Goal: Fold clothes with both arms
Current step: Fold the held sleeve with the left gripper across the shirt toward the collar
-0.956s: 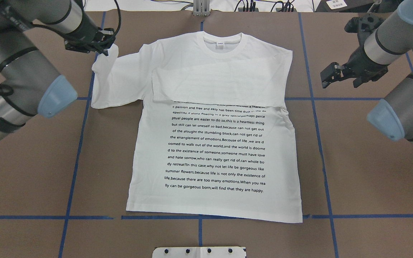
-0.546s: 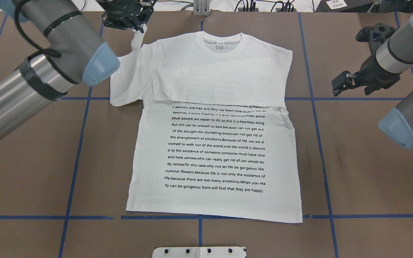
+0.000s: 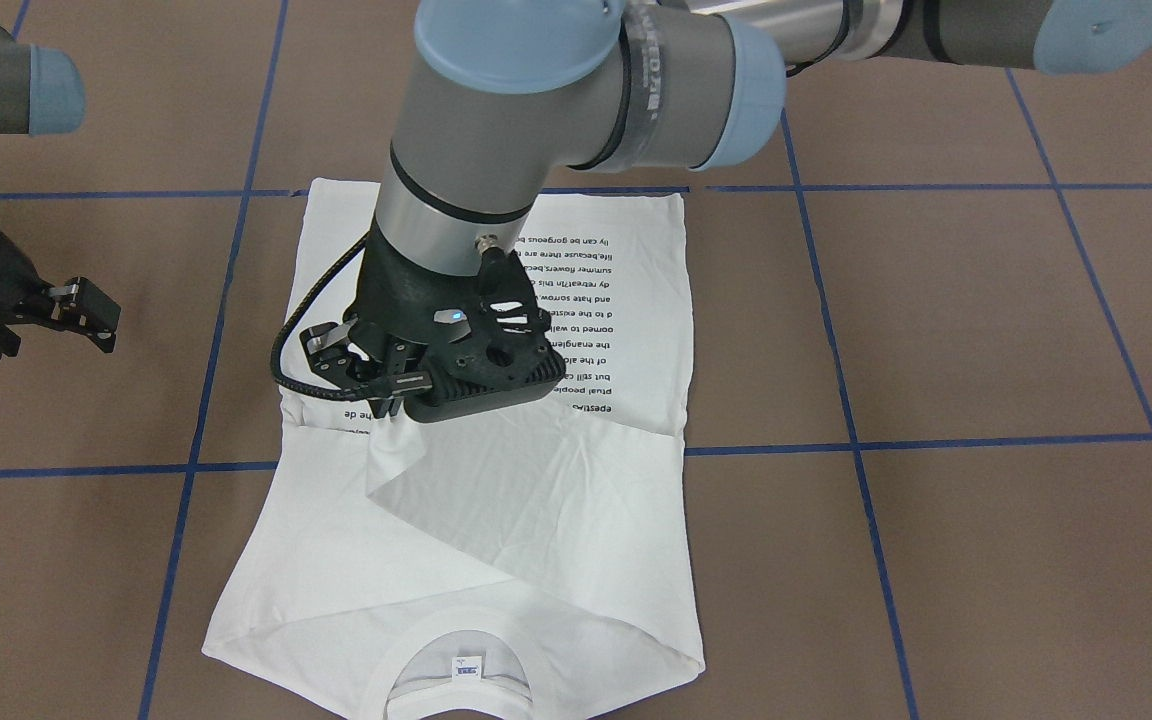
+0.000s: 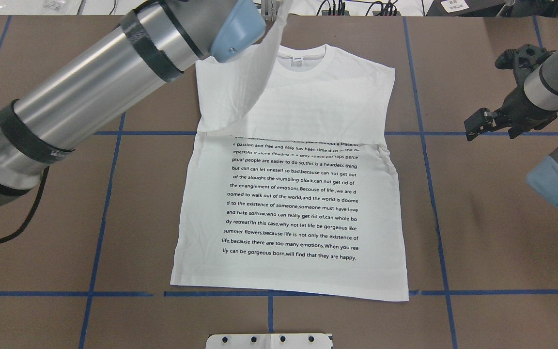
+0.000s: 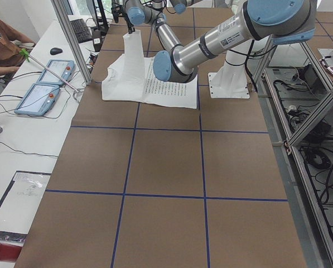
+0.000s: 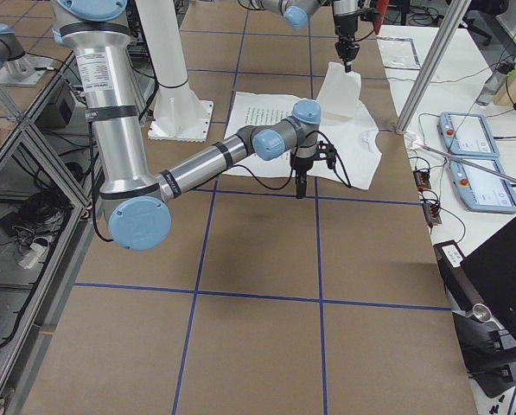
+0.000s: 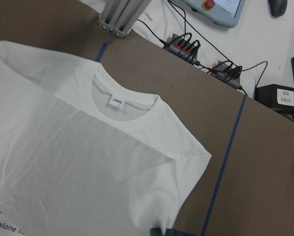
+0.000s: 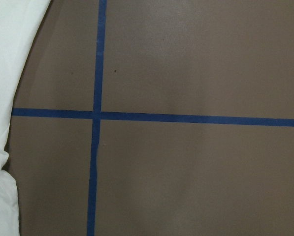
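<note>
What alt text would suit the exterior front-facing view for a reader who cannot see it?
The left gripper, jaws shut on a sleeve, holds it lifted above the chest of a white shirt spread flat on a brown table, collar nearest the camera. The right gripper hangs over the table at the view's left edge, off the shirt.

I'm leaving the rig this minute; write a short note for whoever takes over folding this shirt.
White long-sleeved cotton shirt with black text: flat on the brown table, text up, collar away from the robot.
Left gripper: fingers shut on the robot's-left sleeve, lifted over the chest.
Right gripper: open, empty, above the table beside the shirt.
Done: the other sleeve lies folded across the chest.
Left: lay the lifted sleeve down, then probably fold the body.
</note>
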Tool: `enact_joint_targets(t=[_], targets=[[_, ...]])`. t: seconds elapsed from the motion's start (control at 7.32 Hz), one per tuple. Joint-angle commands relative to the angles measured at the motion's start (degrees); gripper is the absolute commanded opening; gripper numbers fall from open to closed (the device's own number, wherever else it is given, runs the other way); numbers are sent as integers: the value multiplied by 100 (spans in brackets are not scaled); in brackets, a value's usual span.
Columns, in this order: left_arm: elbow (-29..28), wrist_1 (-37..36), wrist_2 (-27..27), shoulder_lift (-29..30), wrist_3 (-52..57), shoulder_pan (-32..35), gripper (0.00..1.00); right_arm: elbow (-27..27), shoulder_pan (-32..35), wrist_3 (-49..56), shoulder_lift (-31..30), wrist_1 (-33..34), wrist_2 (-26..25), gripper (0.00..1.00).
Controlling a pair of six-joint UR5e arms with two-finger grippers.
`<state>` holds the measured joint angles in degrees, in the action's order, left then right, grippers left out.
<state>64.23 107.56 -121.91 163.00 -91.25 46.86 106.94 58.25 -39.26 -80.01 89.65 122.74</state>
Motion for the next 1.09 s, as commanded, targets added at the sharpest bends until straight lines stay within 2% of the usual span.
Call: enact_joint_targets(t=[0.0, 0.27, 0.41, 0.55, 0.68, 0.82, 0.96], targets=[[-253, 397, 123, -154, -104, -124, 0, 2, -7, -73, 47, 0, -5, 100], [-586, 930, 553, -172, -252, -518, 0, -32, -7, -73, 56, 0, -13, 100], [-588, 1020, 572, -164, -245, -746, 0, -33, -7, -73, 65, 9, -5, 100], [-614, 1117, 955, -172, -271, -1036, 0, -33, -7, -73, 65, 0, -5, 100], [-997, 1527, 1437, -112, -428, -1204, 0, -15, -7, -73, 56, 0, 4, 100], [-1514, 2096, 1625, -15, -507, -1301, 0, -15, -7, -82, 65, 0, 4, 100], [-1728, 2337, 2018, 29, -560, -1424, 35, -15, -15, -90, 65, 0, -5, 100]])
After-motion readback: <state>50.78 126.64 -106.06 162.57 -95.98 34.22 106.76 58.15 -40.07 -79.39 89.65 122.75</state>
